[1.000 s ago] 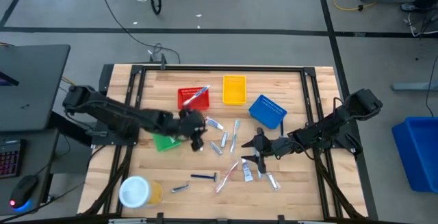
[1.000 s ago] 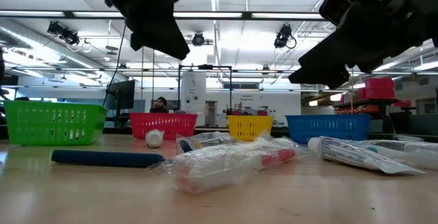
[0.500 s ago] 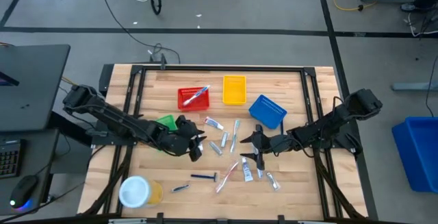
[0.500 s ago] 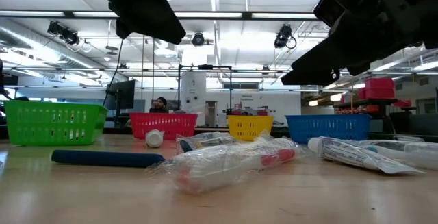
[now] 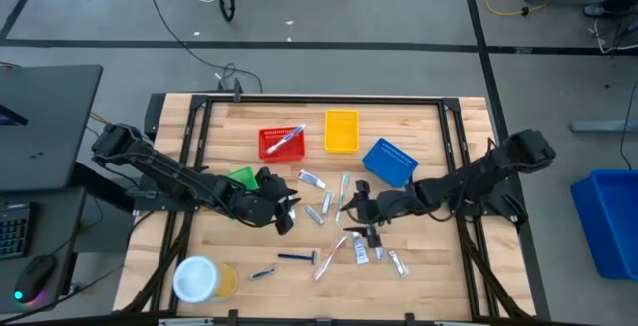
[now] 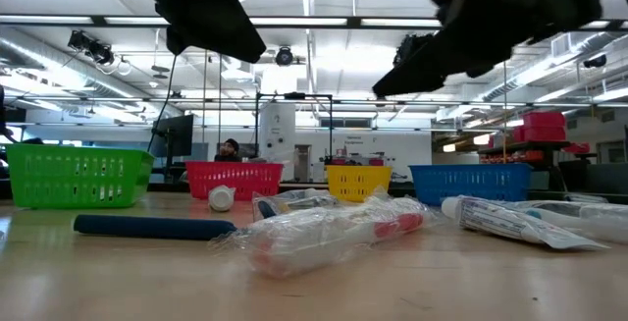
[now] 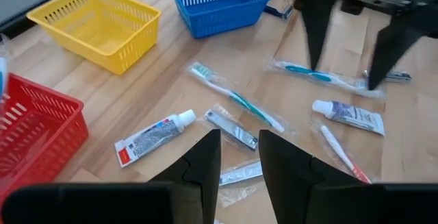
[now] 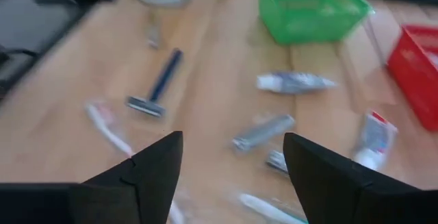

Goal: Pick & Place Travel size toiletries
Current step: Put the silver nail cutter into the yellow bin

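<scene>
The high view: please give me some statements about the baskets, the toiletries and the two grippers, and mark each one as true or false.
1. The red basket holds a toothbrush. True.
2. The yellow basket is full of tubes. False: it looks empty.
3. The right gripper is open above the scattered toiletries. True.
4. The left gripper is gripping the razor. False: the razor lies on the table, apart from both grippers.
5. The jar stands inside the green basket. False: it stands on the table by the near edge.
</scene>
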You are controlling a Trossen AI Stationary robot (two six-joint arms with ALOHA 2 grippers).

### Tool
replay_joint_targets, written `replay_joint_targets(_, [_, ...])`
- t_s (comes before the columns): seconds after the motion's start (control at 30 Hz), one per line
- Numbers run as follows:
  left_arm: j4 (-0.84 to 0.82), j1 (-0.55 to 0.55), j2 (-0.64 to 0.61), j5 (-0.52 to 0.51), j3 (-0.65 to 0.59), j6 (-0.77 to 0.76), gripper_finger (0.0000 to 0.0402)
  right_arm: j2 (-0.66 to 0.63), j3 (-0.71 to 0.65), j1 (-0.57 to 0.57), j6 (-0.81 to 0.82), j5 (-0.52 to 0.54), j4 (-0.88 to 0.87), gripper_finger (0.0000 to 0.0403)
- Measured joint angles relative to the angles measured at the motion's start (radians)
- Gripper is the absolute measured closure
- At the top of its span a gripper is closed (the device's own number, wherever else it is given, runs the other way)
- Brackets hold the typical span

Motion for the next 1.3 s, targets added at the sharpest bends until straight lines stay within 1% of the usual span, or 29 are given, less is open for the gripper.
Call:
replay_joint_targets(0.1, [0.0, 0.0, 0.0, -0.017, 0.0, 0.013, 0.0294, 0.038, 0.052, -0.034, -0.026, -0.034, -0.058, 0.0134])
replay_joint_targets(0.3, [0.001, 0.001, 0.0, -0.021, 0.0, 0.004, 0.0294, 0.173, 0.119, -0.091, -0.246, -0.156, -0.061, 0.0112])
replay_joint_targets(0.4, [0.0, 0.001, 0.0, -0.02, 0.0, -0.004, 0.0294, 0.262, 0.165, -0.121, -0.283, -0.222, -0.059, 0.0108])
replay_joint_targets(0.5, [0.002, 0.001, -0.001, -0.021, 0.0, -0.005, 0.0294, 0.346, 0.211, -0.141, -0.315, -0.238, -0.062, 0.0113])
replay_joint_targets(0.6, [0.006, 0.001, -0.001, -0.04, 0.0, -0.006, 0.0294, 0.395, 0.25, -0.161, -0.38, -0.24, -0.074, 0.0121])
replay_joint_targets(0.8, [0.008, 0.001, -0.001, -0.045, 0.0, -0.002, 0.0294, 0.4, 0.287, -0.216, -0.436, -0.256, -0.174, 0.013])
replay_joint_targets(0.93, [0.008, 0.001, -0.001, -0.044, 0.0, 0.0, 0.0294, 0.404, 0.288, -0.256, -0.441, -0.407, -0.17, 0.0128])
replay_joint_targets(1.0, [0.007, 0.001, -0.001, -0.044, 0.0, 0.0, 0.0294, 0.407, 0.288, -0.266, -0.461, -0.453, -0.173, 0.0128])
replay_joint_targets(1.1, [0.007, 0.001, -0.001, -0.044, 0.0, 0.0, 0.0294, 0.414, 0.289, -0.277, -0.508, -0.466, -0.169, 0.0132])
replay_joint_targets(1.3, [0.007, 0.001, -0.001, -0.046, 0.0, 0.0, 0.0294, 0.436, 0.288, -0.295, -0.571, -0.457, -0.178, 0.0141])
